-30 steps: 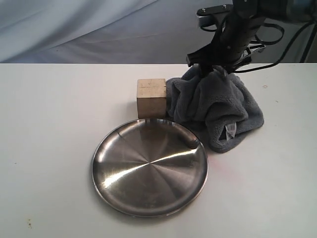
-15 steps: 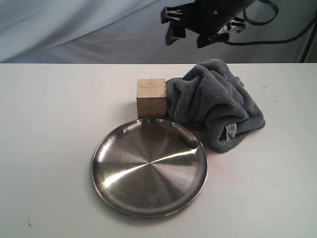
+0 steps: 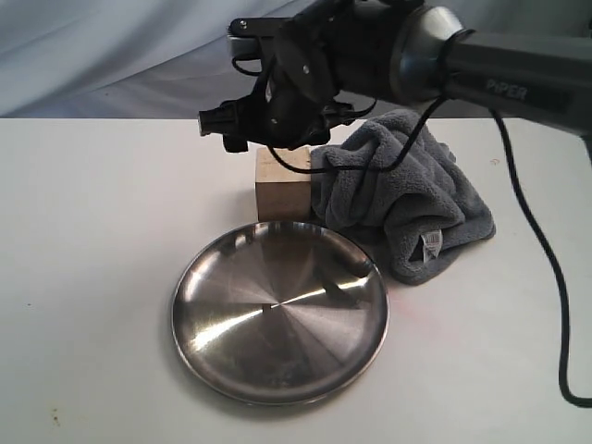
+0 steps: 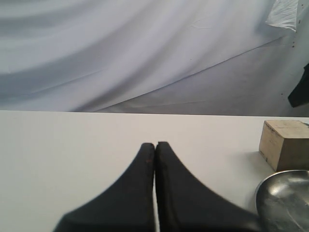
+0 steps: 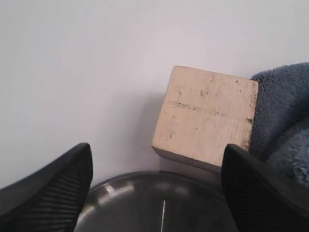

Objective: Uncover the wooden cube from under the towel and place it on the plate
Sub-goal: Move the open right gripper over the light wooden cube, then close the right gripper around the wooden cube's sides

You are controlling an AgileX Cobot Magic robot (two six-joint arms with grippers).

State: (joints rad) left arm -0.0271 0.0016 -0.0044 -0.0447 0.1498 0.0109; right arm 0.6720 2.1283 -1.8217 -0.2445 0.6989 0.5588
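The wooden cube (image 3: 282, 194) stands uncovered on the white counter (image 3: 92, 231), just behind the far rim of the plate (image 3: 240, 351). From where I stand I cannot tell if it touches that rim. On its right side it presses against the towel (image 3: 407, 199), which lies in a crumpled heap with a small white label (image 3: 430, 245) near its lower edge. The plate holds nothing.

The right arm (image 3: 481, 69) reaches across from the right, and the right jaws hang directly over the cube and hide part of its top. In the right wrist view the cube (image 5: 205, 116) shows between the two dark fingers (image 5: 48, 188), which are spread wide apart and grip nothing; the towel (image 5: 282, 111) and the plate (image 5: 159, 203) are beside it.

The left jaws are pressed together, tip against tip, with nothing between them. They are well above bare counter, and the cube (image 4: 285, 145) and the plate (image 4: 285, 203) are well off to one side.
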